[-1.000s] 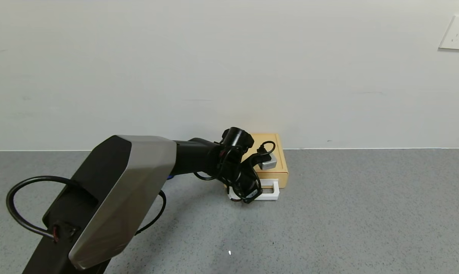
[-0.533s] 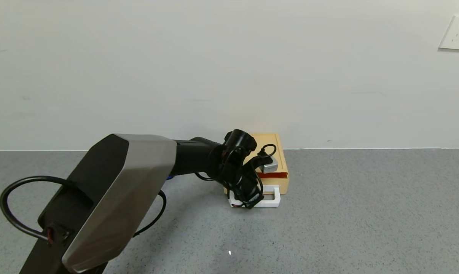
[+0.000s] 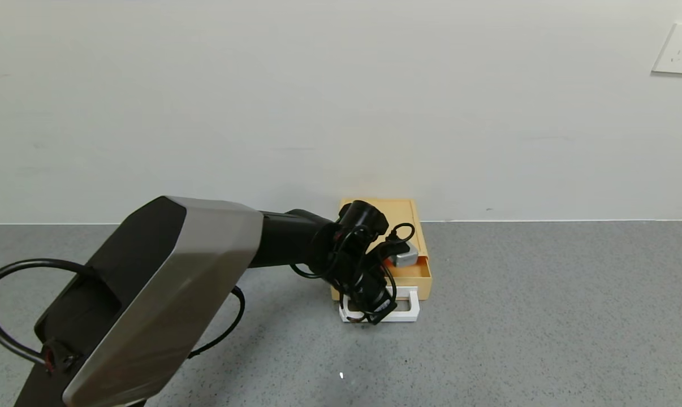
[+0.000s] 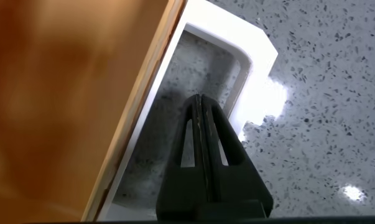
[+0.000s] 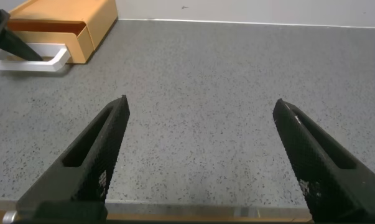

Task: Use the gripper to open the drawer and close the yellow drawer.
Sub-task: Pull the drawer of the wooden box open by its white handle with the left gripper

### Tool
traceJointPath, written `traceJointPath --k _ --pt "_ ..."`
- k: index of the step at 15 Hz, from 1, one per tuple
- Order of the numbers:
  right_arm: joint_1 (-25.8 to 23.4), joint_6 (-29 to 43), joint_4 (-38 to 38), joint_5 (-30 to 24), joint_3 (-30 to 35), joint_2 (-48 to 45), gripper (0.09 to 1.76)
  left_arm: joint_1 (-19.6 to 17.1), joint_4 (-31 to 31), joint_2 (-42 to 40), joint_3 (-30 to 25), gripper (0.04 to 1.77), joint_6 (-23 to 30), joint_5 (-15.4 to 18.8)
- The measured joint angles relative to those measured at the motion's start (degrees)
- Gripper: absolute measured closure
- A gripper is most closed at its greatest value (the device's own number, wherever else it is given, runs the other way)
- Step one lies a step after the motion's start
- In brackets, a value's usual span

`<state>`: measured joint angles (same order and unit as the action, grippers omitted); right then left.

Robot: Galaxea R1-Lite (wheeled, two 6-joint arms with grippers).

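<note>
The pale-yellow drawer unit (image 3: 403, 210) stands against the wall, and its drawer (image 3: 417, 277) is pulled partly out. The white loop handle (image 3: 413, 308) is on the drawer's front. My left gripper (image 3: 370, 314) is shut, and its closed fingers are hooked down inside the loop. In the left wrist view the closed fingertips (image 4: 199, 102) sit between the drawer front (image 4: 81, 93) and the handle bar (image 4: 255, 59). My right gripper (image 5: 201, 106) is open and empty over the grey counter, far from the drawer (image 5: 91, 18); it is out of the head view.
The grey speckled counter (image 3: 544, 316) stretches wide to the right of the drawer. A white wall (image 3: 318, 102) runs directly behind the unit, with a socket (image 3: 680, 48) at upper right. My left arm's silver housing (image 3: 165, 294) fills the near left.
My left gripper has moved toward me with the handle hooked, and the drawer has slid out from closed to partly open. The right arm shows no movement.
</note>
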<state>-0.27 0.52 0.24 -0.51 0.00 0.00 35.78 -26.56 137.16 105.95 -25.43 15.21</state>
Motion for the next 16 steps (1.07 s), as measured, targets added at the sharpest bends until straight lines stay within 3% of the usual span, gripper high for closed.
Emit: traceJointPath --k 16 --pt "0.0 0.0 0.02 0.02 0.0 0.0 0.14 5.07 3.36 -7.28 -14.54 1.7 9.18 -2.01"
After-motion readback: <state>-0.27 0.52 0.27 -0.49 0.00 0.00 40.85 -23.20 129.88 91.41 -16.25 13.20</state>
